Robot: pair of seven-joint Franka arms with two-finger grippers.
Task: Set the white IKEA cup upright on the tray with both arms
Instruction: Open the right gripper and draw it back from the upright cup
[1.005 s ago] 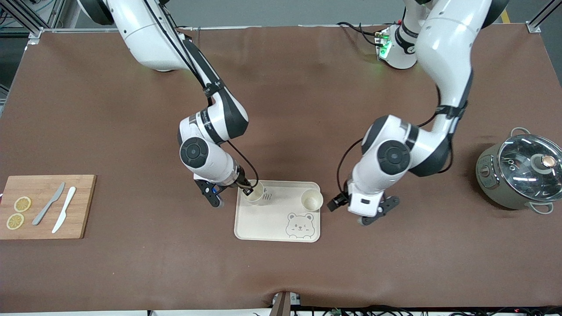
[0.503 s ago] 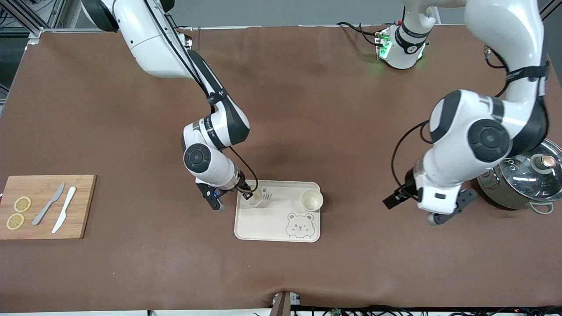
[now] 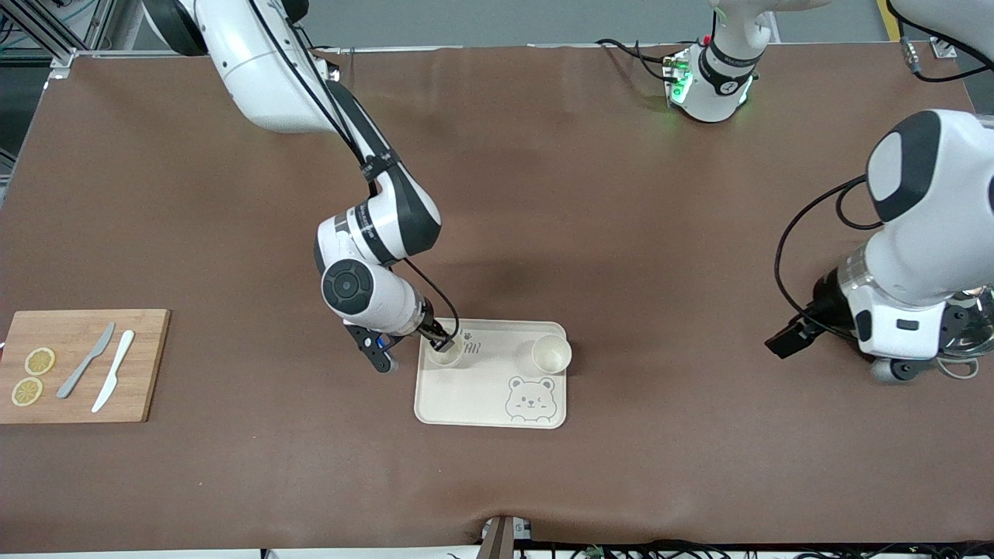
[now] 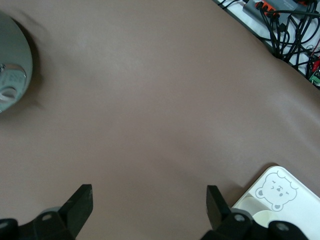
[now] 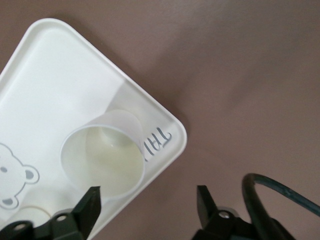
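brown table (image 3: pixel 233 194), two upright cups (image 3: pixel 551 355) on tray (image 3: pixel 481 396)

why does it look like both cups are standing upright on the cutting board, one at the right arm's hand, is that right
Not quite: the two cups stand upright on the cream tray, not on the cutting board, which holds only knives and lemon slices. The front view shows this. The right hand is indeed at one cup.

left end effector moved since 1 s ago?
Yes. The left end effector has swung away from the tray toward the left arm's end of the table, and is now by the pot.
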